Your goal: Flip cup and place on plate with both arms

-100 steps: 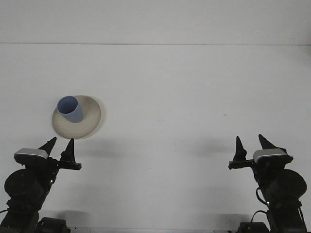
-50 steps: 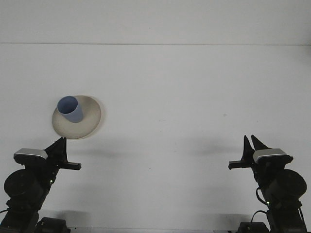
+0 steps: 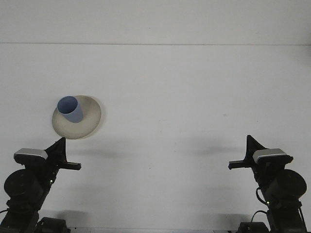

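Now both fingers together, empty: left end effector point(image 3: 60, 144), right end effector point(image 3: 250, 142).

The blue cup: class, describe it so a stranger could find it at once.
Start at the white table and look to its left half, where a round beige plate lies. The blue cup stands at about the middle of the plate, mouth up. It is the only blue thing in view.

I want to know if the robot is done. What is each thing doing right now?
Blue cup: upright, mouth open upward, standing on the plate.
Plate: flat on the table, holding the cup.
Left claw: shut, empty, near the plate's front edge.
Right claw: shut, empty, far from the cup.
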Robot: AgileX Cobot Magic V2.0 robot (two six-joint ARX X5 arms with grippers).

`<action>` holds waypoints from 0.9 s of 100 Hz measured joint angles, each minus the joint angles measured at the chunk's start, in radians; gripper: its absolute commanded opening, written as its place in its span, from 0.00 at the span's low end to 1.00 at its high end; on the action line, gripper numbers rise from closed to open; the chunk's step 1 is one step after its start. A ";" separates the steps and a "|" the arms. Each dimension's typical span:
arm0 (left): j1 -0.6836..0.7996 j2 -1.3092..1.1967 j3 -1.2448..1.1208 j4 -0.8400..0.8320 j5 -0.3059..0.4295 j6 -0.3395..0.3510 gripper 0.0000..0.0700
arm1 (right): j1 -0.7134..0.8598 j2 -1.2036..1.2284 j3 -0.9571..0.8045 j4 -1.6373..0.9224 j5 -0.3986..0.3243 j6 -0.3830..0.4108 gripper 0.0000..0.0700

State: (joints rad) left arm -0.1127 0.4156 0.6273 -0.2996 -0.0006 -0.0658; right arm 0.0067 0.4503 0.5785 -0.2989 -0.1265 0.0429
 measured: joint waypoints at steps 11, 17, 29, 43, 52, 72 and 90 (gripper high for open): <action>0.000 0.000 0.000 0.000 0.000 0.000 0.02 | 0.000 0.000 0.000 0.000 0.000 0.000 0.00; 0.000 0.000 0.000 0.000 0.000 0.000 0.02 | 0.000 0.000 0.000 0.000 0.000 0.000 0.00; 0.000 0.000 0.000 0.000 0.000 0.000 0.02 | 0.000 0.000 0.000 0.000 0.000 0.000 0.00; 0.000 0.000 0.000 0.000 0.000 0.000 0.02 | 0.000 0.000 0.000 0.000 0.000 0.000 0.00; 0.000 0.000 0.000 0.000 0.000 0.000 0.02 | 0.000 0.000 0.000 0.000 0.000 0.000 0.00; 0.000 -0.020 0.000 0.002 0.000 0.000 0.02 | 0.000 0.000 0.000 0.000 0.000 0.000 0.00; 0.000 -0.051 -0.024 0.081 -0.001 0.006 0.02 | 0.000 0.000 0.000 0.000 0.000 0.000 0.00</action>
State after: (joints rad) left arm -0.1127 0.3641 0.6037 -0.2184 -0.0013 -0.0601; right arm 0.0067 0.4503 0.5785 -0.2989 -0.1268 0.0425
